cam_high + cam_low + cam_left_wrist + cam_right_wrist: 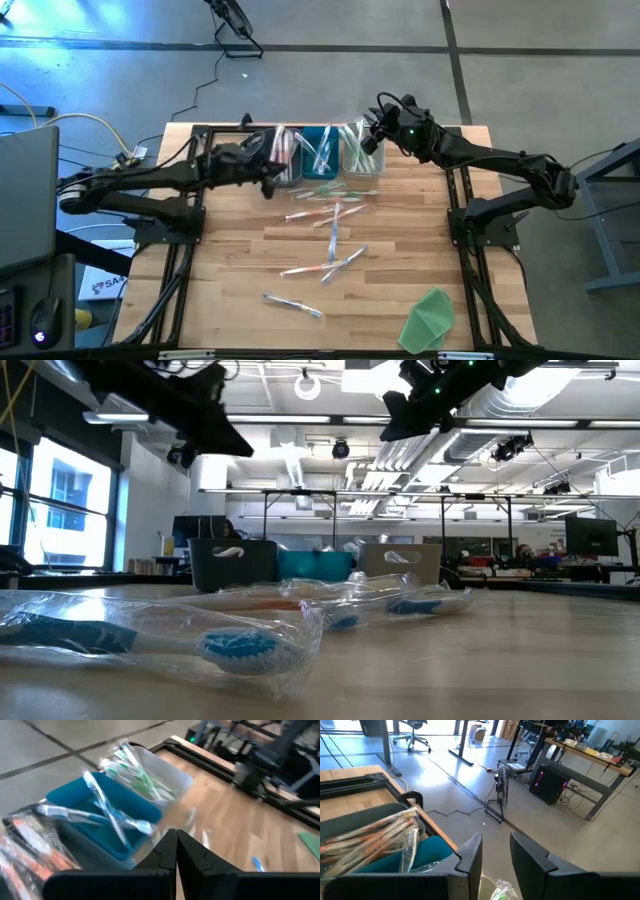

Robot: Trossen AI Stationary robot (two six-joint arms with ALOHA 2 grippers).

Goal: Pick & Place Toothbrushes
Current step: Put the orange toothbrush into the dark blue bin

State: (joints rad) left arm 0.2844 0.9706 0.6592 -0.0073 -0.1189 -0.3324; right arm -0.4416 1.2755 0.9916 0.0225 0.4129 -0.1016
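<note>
Several wrapped toothbrushes (330, 215) lie loose on the wooden table, more of them nearer the far edge. Three bins stand in a row at the far edge. The dark bin (287, 160) holds orange toothbrushes (375, 837), the blue bin (107, 815) blue ones, and the clear bin (170, 777) green ones (142, 775). My left gripper (176, 840) is shut on nothing, in the air just in front of the dark and blue bins (270, 180). My right gripper (495, 847) hangs open over the clear bin (370, 135), with nothing between its fingertips.
A flat green cloth (430, 320) lies at the table's near right corner. The middle of the table carries the scattered toothbrushes. Black frame rails (180, 250) run along the left and right edges.
</note>
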